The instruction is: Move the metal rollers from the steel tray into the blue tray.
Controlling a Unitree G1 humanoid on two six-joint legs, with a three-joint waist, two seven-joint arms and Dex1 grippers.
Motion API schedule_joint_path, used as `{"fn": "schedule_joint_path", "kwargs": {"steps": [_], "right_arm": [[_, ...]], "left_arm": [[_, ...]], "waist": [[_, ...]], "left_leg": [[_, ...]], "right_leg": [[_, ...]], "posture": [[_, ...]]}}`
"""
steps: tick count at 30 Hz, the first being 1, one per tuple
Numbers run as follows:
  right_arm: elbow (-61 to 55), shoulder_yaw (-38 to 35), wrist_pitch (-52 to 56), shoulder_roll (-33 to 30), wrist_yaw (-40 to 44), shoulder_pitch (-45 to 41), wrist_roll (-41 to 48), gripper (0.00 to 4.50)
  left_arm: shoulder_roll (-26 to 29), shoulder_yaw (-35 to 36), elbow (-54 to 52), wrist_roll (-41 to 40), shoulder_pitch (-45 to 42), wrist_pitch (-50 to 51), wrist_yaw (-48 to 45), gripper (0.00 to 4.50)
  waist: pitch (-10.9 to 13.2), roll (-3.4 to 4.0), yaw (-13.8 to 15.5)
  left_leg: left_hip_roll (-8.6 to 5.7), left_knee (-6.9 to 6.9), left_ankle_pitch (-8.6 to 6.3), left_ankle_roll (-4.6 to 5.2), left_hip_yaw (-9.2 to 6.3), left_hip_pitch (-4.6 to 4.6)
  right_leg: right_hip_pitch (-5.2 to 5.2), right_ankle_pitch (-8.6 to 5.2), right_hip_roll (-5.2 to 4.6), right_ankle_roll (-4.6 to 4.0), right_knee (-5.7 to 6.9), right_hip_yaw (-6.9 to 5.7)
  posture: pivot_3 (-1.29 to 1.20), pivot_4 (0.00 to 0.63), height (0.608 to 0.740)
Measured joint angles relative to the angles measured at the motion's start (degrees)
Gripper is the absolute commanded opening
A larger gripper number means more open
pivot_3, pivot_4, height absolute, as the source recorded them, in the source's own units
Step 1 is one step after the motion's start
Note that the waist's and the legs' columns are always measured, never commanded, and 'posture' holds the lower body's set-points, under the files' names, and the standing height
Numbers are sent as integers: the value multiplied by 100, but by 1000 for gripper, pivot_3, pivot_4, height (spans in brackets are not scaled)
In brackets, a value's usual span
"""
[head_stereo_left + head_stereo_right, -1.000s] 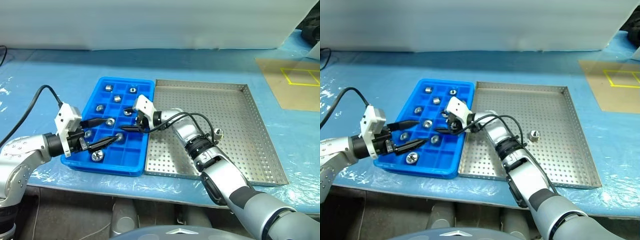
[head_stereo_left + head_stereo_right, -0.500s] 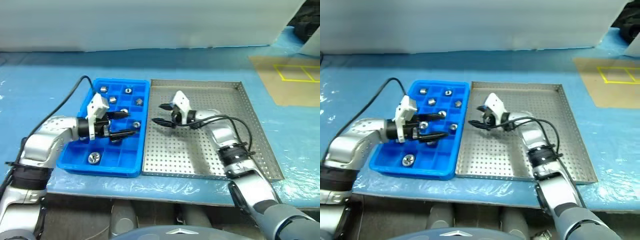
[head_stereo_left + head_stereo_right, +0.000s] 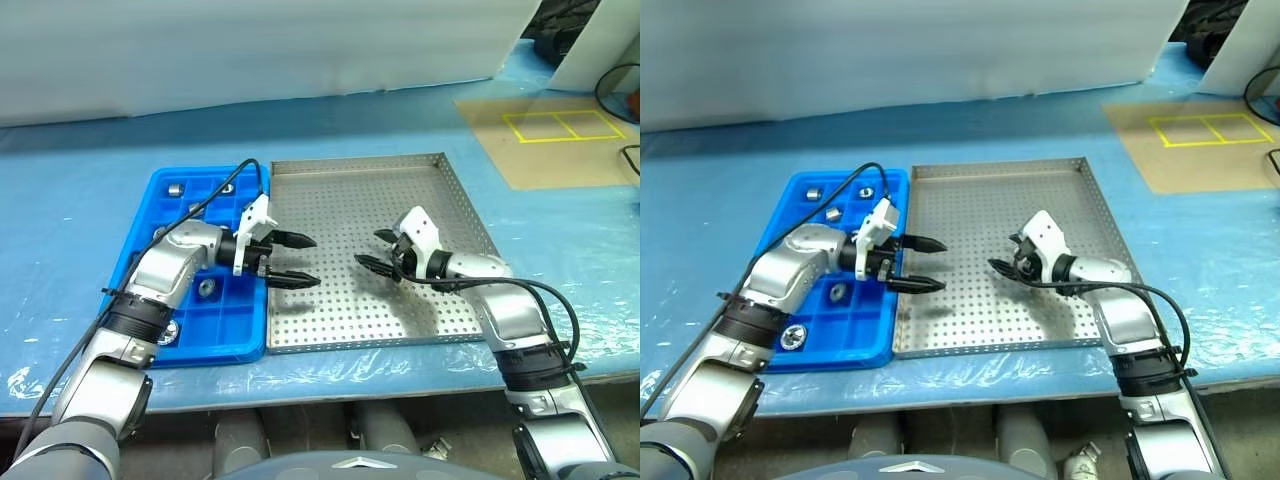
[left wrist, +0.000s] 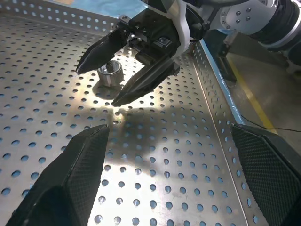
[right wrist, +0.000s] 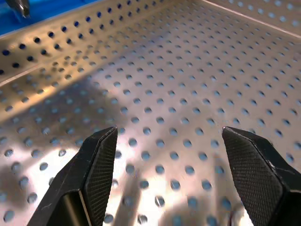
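Observation:
The steel tray [image 3: 350, 163] sits mid-table with the blue tray [image 3: 238, 346] against its left side. Several metal rollers [image 3: 175, 188] lie in the blue tray's compartments. One roller [image 4: 109, 74] rests on the steel tray's perforated floor, just beyond my right gripper's open fingers [image 4: 146, 80] in the left wrist view. My left gripper [image 3: 315, 262] hovers open and empty over the steel tray's left part, pointing right. My right gripper [image 3: 368, 249] is open and empty over the tray's middle, pointing left toward it.
The table is covered in blue plastic sheet. A brown board with yellow tape squares [image 3: 540, 140] lies at the back right. A white panel [image 3: 250, 50] stands along the far edge. A black cable [image 3: 215, 200] loops over the blue tray from my left wrist.
The camera view has shifted. My left gripper moved right, from over the blue tray to the steel tray's left part. My right gripper swung right, from the blue tray to the steel tray's middle.

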Motion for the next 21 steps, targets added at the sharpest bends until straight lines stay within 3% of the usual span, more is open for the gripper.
{"fn": "schedule_joint_path", "kwargs": {"steps": [11,21], "right_arm": [[236,-66,-310,47,-525,98,26,3634],[484,-853,31,297,-800,-464,836,3634]], "left_arm": [[-194,-9,285,224,-105,-197,-235,4409],[-98,-2,243,232,-18,-190,-234,4409]], "waist": [[0,0,-113],[0,1,-114]], "left_leg": [[-7,10,-17,30,6,-8],[-7,14,-28,50,8,1]], "right_leg": [[2,1,7,1,-19,10],[5,2,7,2,-34,13]], "posture": [[-395,150,740],[-374,150,740]]}}
